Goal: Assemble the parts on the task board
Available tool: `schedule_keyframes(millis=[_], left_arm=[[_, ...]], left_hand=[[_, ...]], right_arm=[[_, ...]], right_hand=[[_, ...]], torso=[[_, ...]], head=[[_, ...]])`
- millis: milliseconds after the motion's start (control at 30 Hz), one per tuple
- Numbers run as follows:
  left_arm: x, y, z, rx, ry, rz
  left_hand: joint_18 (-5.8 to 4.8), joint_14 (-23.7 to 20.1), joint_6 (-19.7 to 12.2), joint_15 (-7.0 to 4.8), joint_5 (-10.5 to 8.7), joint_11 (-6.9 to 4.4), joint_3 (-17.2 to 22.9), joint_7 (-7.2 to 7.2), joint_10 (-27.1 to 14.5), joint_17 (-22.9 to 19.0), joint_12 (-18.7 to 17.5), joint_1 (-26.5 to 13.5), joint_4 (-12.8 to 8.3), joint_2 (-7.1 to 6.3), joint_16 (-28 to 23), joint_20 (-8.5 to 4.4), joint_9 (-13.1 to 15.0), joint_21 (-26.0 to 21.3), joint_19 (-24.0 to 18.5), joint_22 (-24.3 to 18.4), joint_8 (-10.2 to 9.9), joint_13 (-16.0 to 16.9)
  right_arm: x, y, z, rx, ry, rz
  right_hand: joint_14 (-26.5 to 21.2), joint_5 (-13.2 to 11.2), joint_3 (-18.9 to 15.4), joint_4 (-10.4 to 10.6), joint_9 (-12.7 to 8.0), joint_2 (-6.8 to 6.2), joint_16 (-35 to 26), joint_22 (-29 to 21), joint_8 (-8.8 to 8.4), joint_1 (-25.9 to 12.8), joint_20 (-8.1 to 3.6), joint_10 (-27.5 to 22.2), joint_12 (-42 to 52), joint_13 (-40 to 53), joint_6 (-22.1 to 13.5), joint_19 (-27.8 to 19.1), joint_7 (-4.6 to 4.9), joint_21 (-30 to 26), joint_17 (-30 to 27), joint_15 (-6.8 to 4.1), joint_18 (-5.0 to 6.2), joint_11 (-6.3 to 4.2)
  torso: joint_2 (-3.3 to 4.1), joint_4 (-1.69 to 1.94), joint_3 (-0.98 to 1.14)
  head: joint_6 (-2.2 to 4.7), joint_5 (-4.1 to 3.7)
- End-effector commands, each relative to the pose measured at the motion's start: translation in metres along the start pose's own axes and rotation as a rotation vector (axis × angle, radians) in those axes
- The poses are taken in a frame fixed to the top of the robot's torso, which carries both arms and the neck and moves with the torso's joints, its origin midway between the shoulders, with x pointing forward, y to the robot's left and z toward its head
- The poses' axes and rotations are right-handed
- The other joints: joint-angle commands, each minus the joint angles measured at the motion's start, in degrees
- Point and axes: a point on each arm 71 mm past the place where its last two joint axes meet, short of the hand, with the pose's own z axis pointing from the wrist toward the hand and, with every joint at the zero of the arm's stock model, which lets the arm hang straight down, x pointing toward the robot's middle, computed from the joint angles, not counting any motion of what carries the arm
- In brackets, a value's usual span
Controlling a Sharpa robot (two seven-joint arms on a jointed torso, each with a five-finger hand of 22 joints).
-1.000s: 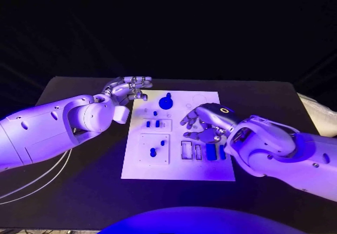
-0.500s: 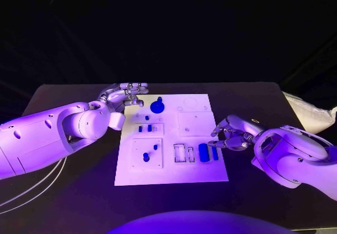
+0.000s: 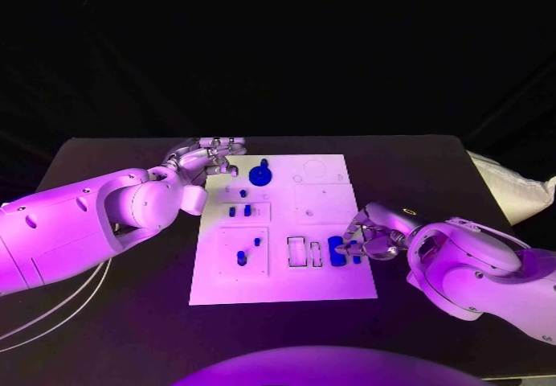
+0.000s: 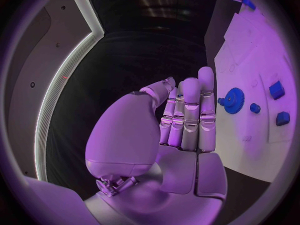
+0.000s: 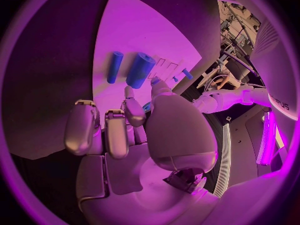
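Note:
The white task board (image 3: 304,281) lies in the middle of the black table. A blue gear (image 3: 259,173) stands at its far left, also seen as the gear (image 4: 234,100) in the left wrist view. Small blue parts (image 3: 239,211) and blue pegs (image 3: 241,258) sit lower down the left side. A thick blue cylinder (image 3: 336,251) and a thin one (image 5: 114,66) lie on the board near the right edge. My left hand (image 3: 210,156) hovers at the board's far left corner, fingers straight, holding nothing. My right hand (image 3: 371,238) sits at the right edge, fingers curled by the cylinders; a blue speck shows between thumb and finger.
Two empty slots (image 3: 304,252) lie left of the thick cylinder. A pale bag (image 3: 512,191) rests at the table's right edge. Cables (image 3: 58,310) hang below my left arm.
My right hand drew off the board to its right edge, then edged back toward the cylinders. The left hand stayed put. The camera shifted early on.

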Motion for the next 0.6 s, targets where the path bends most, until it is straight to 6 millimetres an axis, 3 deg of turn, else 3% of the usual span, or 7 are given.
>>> schedule_keyframes(millis=[33,467,600], left_arm=[[0.002,0.000,0.000,0.005,0.020,-0.001],[0.002,0.000,0.000,0.004,0.022,-0.002],[0.001,0.000,0.000,0.004,0.022,-0.002]], left_hand=[[0.63,-0.34,-0.25,-0.16,0.31,-0.16,-0.07,0.06,-0.34,-0.06,0.20,0.11,-0.18,0.40,-0.34,-0.01,-0.01,-0.26,-0.25,-0.06,0.24,0.05],[0.62,-0.42,-0.32,-0.13,0.31,-0.12,-0.22,0.09,-0.48,-0.17,0.34,0.03,-0.23,0.44,-0.35,0.01,-0.02,-0.35,-0.27,-0.11,0.26,0.05],[0.62,-0.42,-0.32,-0.13,0.31,-0.12,-0.22,0.09,-0.48,-0.17,0.34,0.03,-0.23,0.44,-0.35,0.01,-0.02,-0.35,-0.27,-0.11,0.26,0.05]], right_arm=[[0.004,0.000,0.002,0.016,0.020,-0.043],[0.022,0.002,0.015,0.021,0.072,-0.080],[0.030,0.004,0.017,0.021,0.098,-0.077]], right_hand=[[3.60,0.12,-0.48,0.02,0.10,0.82,0.28,0.18,0.19,-0.04,0.19,-0.06,0.24,0.28,-0.26,-0.07,0.08,0.41,0.89,0.43,-0.54,-0.18],[3.62,0.71,-1.05,0.28,0.37,1.82,0.40,0.46,0.71,0.45,0.16,-0.05,0.37,0.86,-0.06,-0.05,-0.04,0.58,1.10,0.38,-0.58,-0.28],[3.61,0.96,-1.18,0.16,0.55,2.49,0.43,0.65,1.04,1.23,0.13,-0.04,0.39,1.14,0.15,-0.03,-0.14,0.69,1.15,0.33,-0.61,-0.36]], torso=[[0.05,-0.14,-0.06],[-0.03,0.05,-0.09],[-0.06,-0.05,-0.09]], head=[[-0.14,0.16],[-0.46,0.29],[-0.52,0.41]])
